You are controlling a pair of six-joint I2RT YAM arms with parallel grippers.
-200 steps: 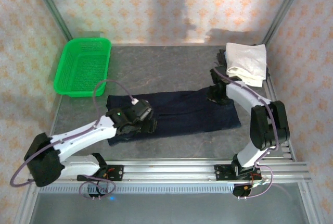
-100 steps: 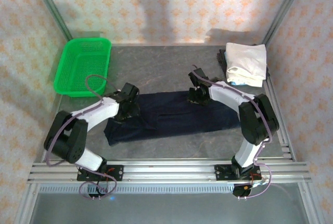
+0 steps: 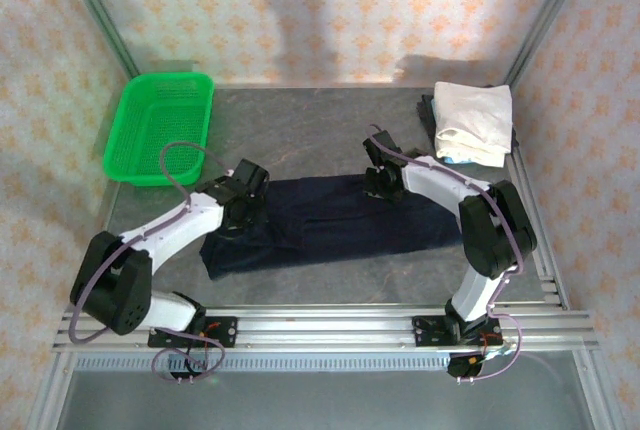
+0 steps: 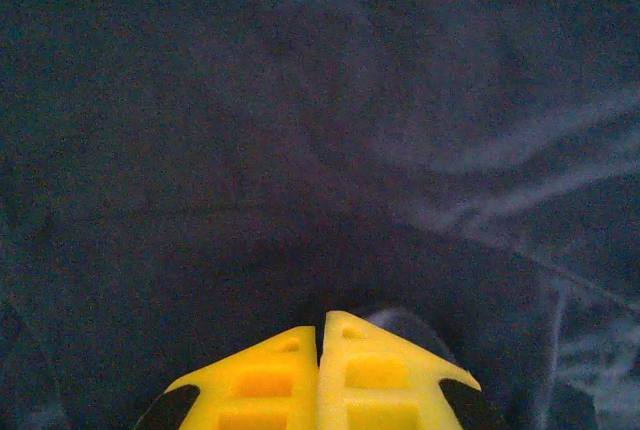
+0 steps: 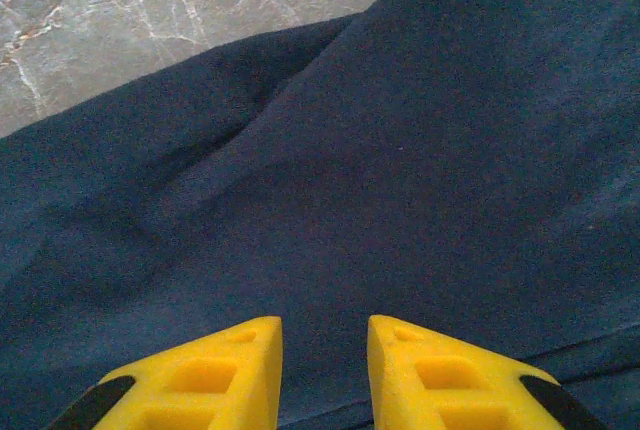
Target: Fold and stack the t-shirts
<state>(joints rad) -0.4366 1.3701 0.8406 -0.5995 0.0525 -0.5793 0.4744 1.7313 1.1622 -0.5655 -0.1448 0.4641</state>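
Note:
The dark navy t-shirt (image 3: 340,218) lies on the table as a long folded band. My left gripper (image 3: 243,212) is down on its left part near the far edge. In the left wrist view that gripper (image 4: 320,316) has its yellow fingers pressed together, pinching a small ridge of the navy cloth (image 4: 300,130). My right gripper (image 3: 380,188) sits at the far edge near the band's middle. In the right wrist view the right gripper (image 5: 323,322) is open, with flat navy cloth (image 5: 420,150) showing between its fingers. The white t-shirt (image 3: 472,120) is a folded bundle at the back right.
A green mesh basket (image 3: 160,128) stands at the back left. Some dark cloth (image 3: 427,110) sticks out from under the white bundle. Metal rails run along the right side (image 3: 535,220) and the near edge (image 3: 320,325). Bare grey tabletop (image 5: 150,10) lies just beyond the shirt's far edge.
Both arms swung leftward over the shirt a second ago. Since then my left gripper's jaws have closed on the cloth. The right gripper has barely moved.

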